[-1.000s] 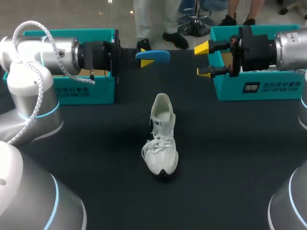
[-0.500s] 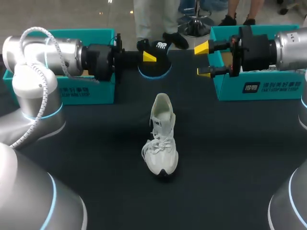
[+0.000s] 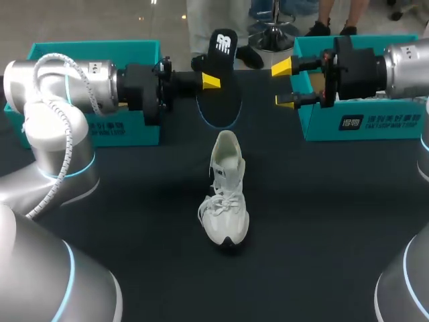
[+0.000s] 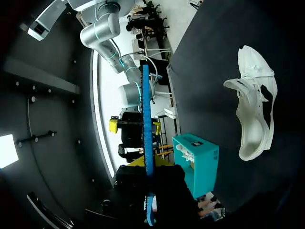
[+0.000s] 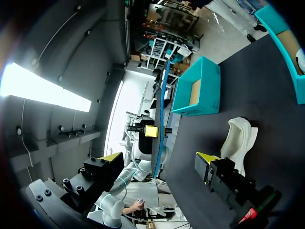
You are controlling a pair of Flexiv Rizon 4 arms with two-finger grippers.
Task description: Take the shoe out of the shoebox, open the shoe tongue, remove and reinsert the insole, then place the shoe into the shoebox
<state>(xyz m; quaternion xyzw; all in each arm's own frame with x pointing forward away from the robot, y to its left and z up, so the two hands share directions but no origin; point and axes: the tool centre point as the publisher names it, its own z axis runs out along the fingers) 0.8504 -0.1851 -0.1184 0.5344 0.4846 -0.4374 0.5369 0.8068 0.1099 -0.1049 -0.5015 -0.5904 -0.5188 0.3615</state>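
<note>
With the shoe (image 3: 224,191) unboxed and the insole (image 3: 224,100) out, the left gripper (image 3: 211,81) clamps the insole on edge, the shoe lies near below it, the right gripper (image 3: 283,84) stands open and empty, and reinsertion and reboxing are judged outstanding.

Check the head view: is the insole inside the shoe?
No, the insole is clamped in the left end effector, held in the air beyond the shoe.

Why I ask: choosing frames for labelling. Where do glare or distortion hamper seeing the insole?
Head view: even light, insole clear in the left gripper. Left wrist view: dim, insole a thin edge-on line. Right wrist view: strong overhead glare, insole edge-on again, bowed.
</note>
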